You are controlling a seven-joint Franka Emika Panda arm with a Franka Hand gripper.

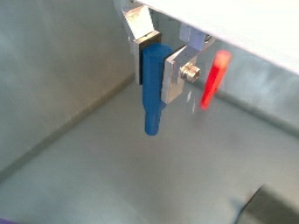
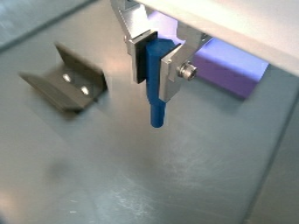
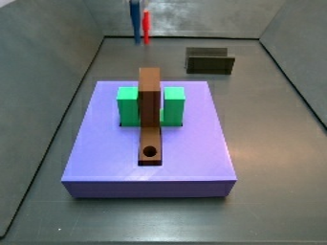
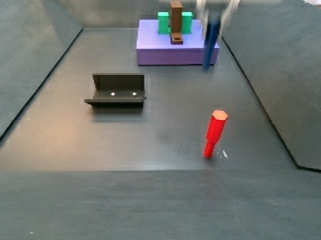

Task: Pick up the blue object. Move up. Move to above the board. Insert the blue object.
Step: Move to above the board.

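Observation:
My gripper [image 1: 158, 80] is shut on the blue object [image 1: 153, 109], a thin blue peg that hangs upright between the silver fingers in both wrist views [image 2: 156, 105]. In a side view the gripper [image 4: 216, 11] holds the peg [image 4: 209, 49] beside the right front corner of the purple slab [image 4: 175, 49], its lower end well above the floor. The board [image 3: 151, 120], a brown plank, stands between the two green blocks [image 3: 175, 105] on the slab, with its round hole [image 3: 152, 151] at the near end. The peg [image 3: 134, 17] shows far behind the slab.
A red peg [image 4: 216, 134] stands upright on the floor away from the slab; it also shows in a wrist view [image 1: 216, 77] and a side view [image 3: 147, 26]. The fixture [image 4: 116, 91] stands on the floor to the side [image 2: 65, 80]. Grey walls enclose the floor.

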